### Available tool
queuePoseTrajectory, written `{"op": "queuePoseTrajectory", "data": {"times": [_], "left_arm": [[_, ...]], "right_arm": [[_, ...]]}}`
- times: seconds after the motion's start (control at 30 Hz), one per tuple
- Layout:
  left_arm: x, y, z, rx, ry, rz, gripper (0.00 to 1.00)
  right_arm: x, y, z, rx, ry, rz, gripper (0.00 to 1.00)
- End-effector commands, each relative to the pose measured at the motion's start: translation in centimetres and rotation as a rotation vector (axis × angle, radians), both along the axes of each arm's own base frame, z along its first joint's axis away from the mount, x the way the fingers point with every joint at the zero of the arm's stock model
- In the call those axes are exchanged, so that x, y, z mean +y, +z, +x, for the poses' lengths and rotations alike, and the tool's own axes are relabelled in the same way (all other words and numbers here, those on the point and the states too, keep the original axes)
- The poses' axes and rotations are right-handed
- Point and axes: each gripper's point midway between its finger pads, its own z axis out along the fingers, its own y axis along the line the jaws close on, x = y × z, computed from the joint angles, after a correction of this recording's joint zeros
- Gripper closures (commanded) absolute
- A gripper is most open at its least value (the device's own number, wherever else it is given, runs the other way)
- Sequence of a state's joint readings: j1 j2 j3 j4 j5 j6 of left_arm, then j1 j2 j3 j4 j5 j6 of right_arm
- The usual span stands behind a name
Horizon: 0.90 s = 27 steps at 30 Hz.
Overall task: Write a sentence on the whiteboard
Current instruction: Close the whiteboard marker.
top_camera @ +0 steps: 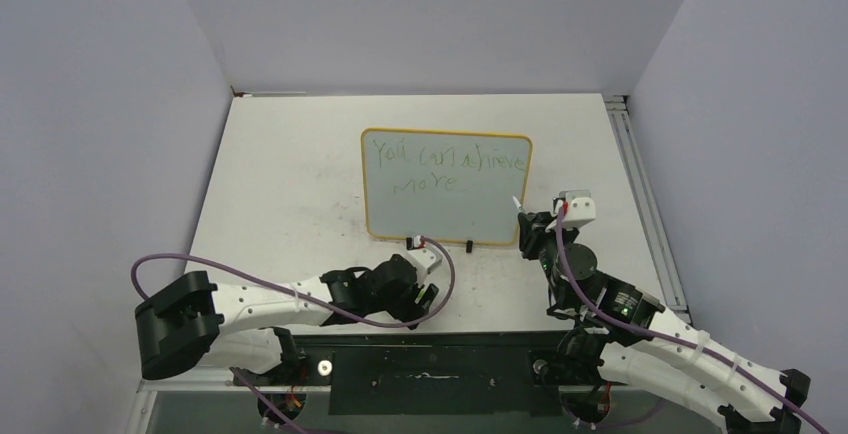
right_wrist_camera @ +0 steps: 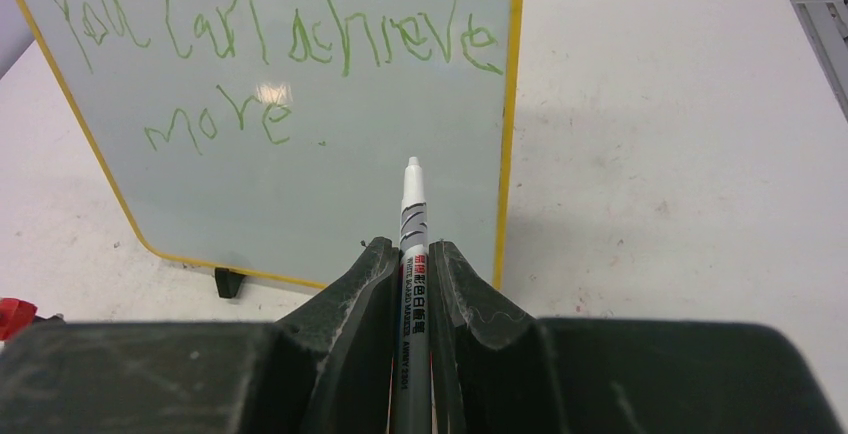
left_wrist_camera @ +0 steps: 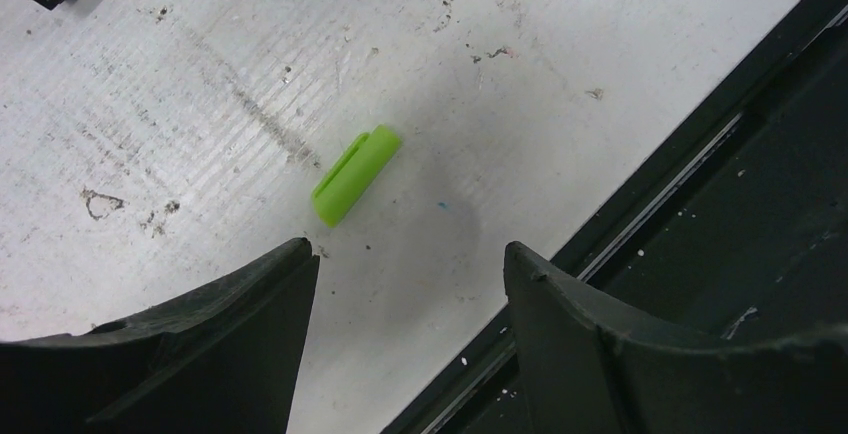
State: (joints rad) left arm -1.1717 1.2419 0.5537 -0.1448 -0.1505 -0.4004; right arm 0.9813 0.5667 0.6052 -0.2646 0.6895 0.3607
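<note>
Our right gripper point(right_wrist_camera: 408, 254) clamps a white marker point(right_wrist_camera: 412, 216), its tip pointing at the whiteboard point(right_wrist_camera: 300, 194) standing mid-table point(right_wrist_camera: 700, 154). We read the green sentence point(right_wrist_camera: 270, 39) in two lines across its upper part. Our left gripper point(left_wrist_camera: 410, 259) hangs with jaws apart and empty over a green marker cap point(left_wrist_camera: 355, 176).
</note>
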Motion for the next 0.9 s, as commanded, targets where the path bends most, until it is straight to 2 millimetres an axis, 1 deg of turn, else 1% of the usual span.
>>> {"op": "queuePoseTrajectory", "data": {"times": [0.0, 0.23, 0.5, 0.57, 0.67, 0.8, 0.87], "left_arm": [[-2.1, 1.5, 1.6, -0.066, -0.017, -0.056, 0.36], [-1.9, 0.1, 2.4, -0.064, -0.03, 0.016, 0.43], [-2.5, -0.8, 2.8, -0.069, -0.044, 0.033, 0.47], [-2.5, -1.0, 2.9, -0.073, -0.049, 0.048, 0.51], [-2.5, -1.3, 2.3, -0.064, -0.077, 0.071, 0.54], [-2.7, -1.7, 0.6, -0.029, -0.131, 0.072, 0.55], [-2.7, -1.8, 0.1, -0.015, -0.141, 0.068, 0.55]], "right_arm": [[0.2, 0.3, 0.0, -0.005, 0.011, 0.019, 0.95], [0.3, 0.3, -0.1, -0.008, 0.021, 0.027, 0.95], [0.5, -0.1, -0.1, -0.001, 0.026, 0.017, 0.95], [0.5, -0.1, -0.1, -0.001, 0.026, 0.016, 0.95], [0.5, 0.0, 0.0, -0.001, 0.027, 0.014, 0.95], [0.5, -0.1, -0.1, 0.001, 0.027, 0.015, 0.95], [0.5, -0.1, 0.0, 0.001, 0.024, 0.014, 0.95]]}}
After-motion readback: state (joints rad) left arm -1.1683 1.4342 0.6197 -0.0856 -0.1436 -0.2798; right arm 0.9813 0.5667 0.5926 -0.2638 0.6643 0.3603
